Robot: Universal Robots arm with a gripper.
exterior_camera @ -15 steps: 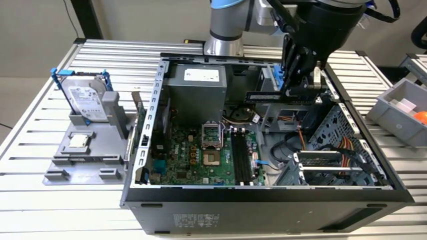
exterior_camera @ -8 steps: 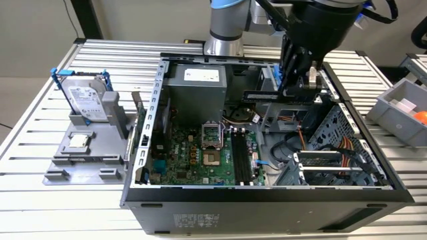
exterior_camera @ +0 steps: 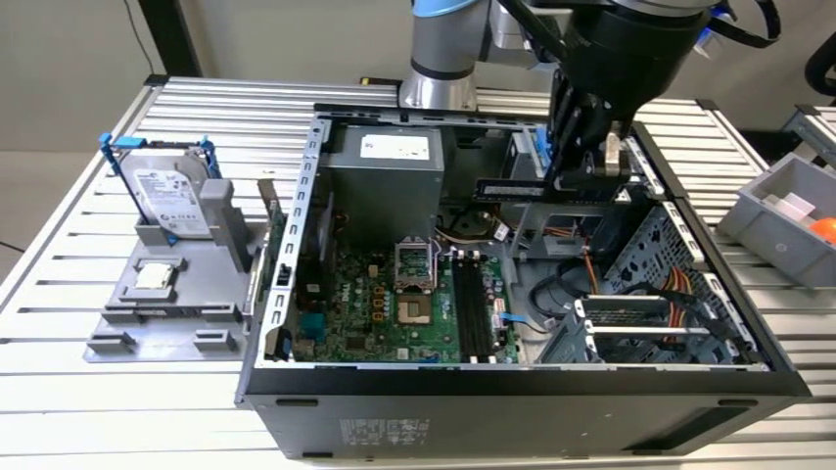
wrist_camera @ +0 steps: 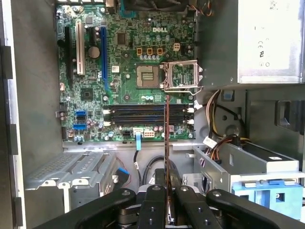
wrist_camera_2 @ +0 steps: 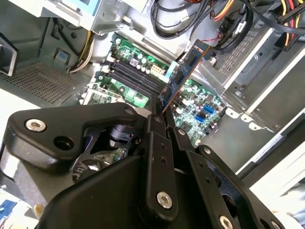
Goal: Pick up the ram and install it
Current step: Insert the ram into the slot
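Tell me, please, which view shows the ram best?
The second wrist view: the ram shows its blue, chip-bearing face. The first wrist view sees it edge-on; the exterior view, a dark bar.

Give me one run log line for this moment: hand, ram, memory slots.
hand: shut on ram | ram: held above motherboard, not seated | memory slots: empty

The ram (wrist_camera_2: 182, 76) has its held end hidden inside the gripper (wrist_camera_2: 160, 110).
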